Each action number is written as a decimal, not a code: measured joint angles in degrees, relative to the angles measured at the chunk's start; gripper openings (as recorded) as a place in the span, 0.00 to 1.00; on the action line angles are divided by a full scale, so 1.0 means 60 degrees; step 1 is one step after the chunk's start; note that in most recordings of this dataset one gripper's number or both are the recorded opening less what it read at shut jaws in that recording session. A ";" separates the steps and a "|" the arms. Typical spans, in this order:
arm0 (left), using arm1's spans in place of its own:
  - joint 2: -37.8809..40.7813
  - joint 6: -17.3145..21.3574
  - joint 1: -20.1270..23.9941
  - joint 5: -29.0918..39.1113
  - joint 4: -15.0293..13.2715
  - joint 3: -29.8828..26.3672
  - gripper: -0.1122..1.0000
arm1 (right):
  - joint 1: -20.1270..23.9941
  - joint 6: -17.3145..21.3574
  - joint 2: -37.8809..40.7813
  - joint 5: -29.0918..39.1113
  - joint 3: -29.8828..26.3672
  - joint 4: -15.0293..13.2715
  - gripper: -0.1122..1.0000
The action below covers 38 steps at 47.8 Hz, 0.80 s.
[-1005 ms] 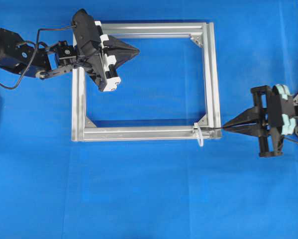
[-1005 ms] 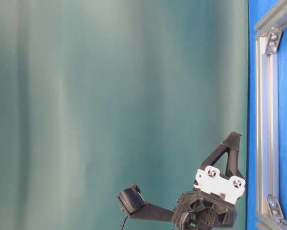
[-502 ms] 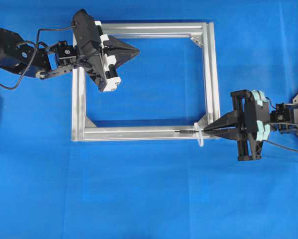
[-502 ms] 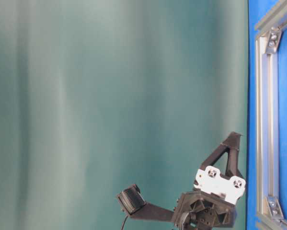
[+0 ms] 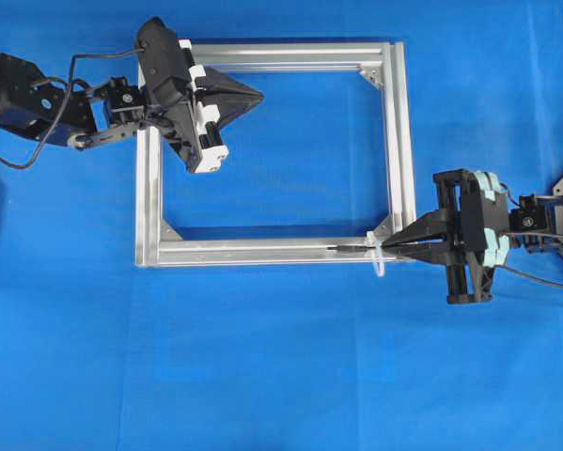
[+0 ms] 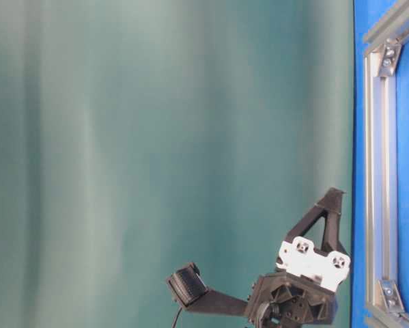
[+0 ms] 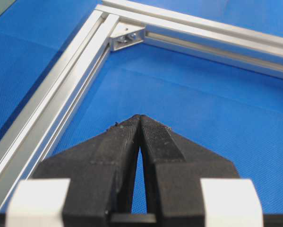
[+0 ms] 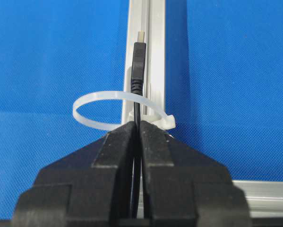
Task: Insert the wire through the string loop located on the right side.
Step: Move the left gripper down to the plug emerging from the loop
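Fingers point(image 8: 117, 142) of right gripper point(image 5: 386, 251) clenched on wire point(image 8: 138, 71), plug past string loop point(image 8: 103, 109) over frame bar point(image 5: 262, 251), left gripper point(image 5: 258, 94) pinched shut, empty, above blue worktop point(image 5: 281, 357)

arms: black | left gripper point(image 5: 253, 94): white blocks | right gripper point(image 5: 390, 250): teal pads

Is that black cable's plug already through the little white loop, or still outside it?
Through. In the right wrist view the wire runs from the shut right gripper across the string loop, its plug beyond the band over the frame bar.
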 measured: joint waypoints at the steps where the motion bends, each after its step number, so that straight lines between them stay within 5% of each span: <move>1: -0.0015 0.0015 0.0000 0.0000 0.0015 0.0000 0.10 | 0.0000 0.0000 0.0000 0.0000 0.0000 0.0000 0.07; 16: -0.0015 -0.0088 -0.0601 0.0015 0.0015 0.0000 0.10 | 0.0000 0.0000 -0.0015 0.0000 0.0000 0.0000 0.07; 38: -0.0015 -0.0498 -0.3179 0.0015 0.0015 0.0117 0.10 | 0.0000 0.0000 0.0000 0.0015 0.0000 0.0000 0.07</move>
